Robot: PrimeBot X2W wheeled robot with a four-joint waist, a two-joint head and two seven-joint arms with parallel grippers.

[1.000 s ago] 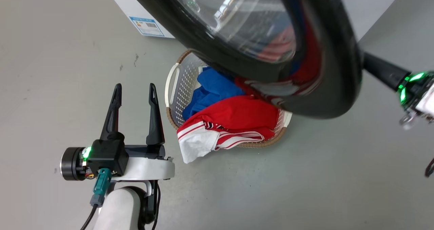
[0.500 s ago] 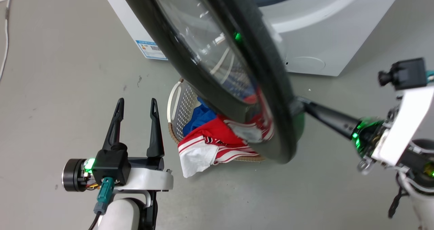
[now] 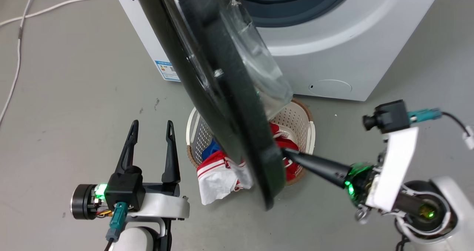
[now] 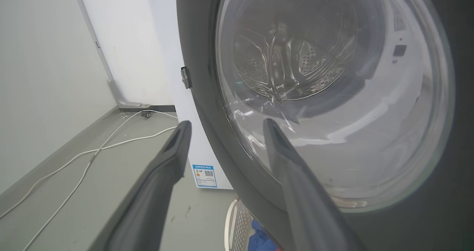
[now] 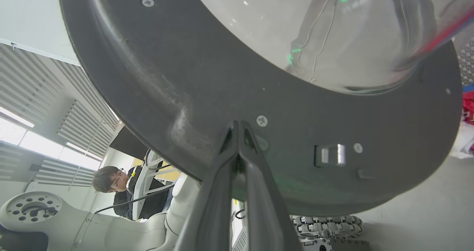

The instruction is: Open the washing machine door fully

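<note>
The washing machine door (image 3: 222,95) is a big black disc with a clear bulging window. In the head view it stands nearly edge-on, swung out from the white machine (image 3: 351,51). My right gripper (image 3: 286,153) is shut, its joined tips resting on the door's inner face near the lower rim. In the right wrist view the right gripper (image 5: 237,124) touches the door's dark inner ring (image 5: 148,77) beside a screw. My left gripper (image 3: 152,124) is open with nothing in it, left of the door. The left wrist view has the left gripper (image 4: 226,125) facing the door's outer window (image 4: 333,95).
A round laundry basket (image 3: 296,117) with red, white and blue clothes (image 3: 218,169) sits on the floor under the door. A small round flap (image 3: 329,88) is low on the machine front. White cables (image 3: 18,40) lie at the left. A person (image 5: 111,180) sits behind me.
The door has swung further out, from facing the camera to nearly edge-on, with my right gripper following on its inner side. The head camera has shifted too. The left gripper has moved a little.
</note>
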